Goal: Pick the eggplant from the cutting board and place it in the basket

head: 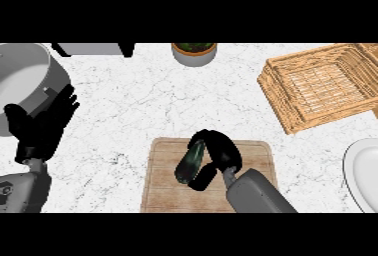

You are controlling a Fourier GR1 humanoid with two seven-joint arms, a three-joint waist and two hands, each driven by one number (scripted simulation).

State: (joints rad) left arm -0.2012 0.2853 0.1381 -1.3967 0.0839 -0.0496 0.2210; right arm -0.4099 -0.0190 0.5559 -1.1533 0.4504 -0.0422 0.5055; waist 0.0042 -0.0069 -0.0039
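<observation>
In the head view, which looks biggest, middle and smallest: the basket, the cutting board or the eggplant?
1. Cutting board and basket: they look about alike, too close to rank.
2. Eggplant, clearly smallest, with the right hand curled round it.

We see our right hand (220, 155) curled round the dark eggplant (191, 161) over the cutting board (166, 182) at the near middle. The basket (319, 85) sits far right on the table (148, 100); our left hand (40, 125) rests open at left.
</observation>
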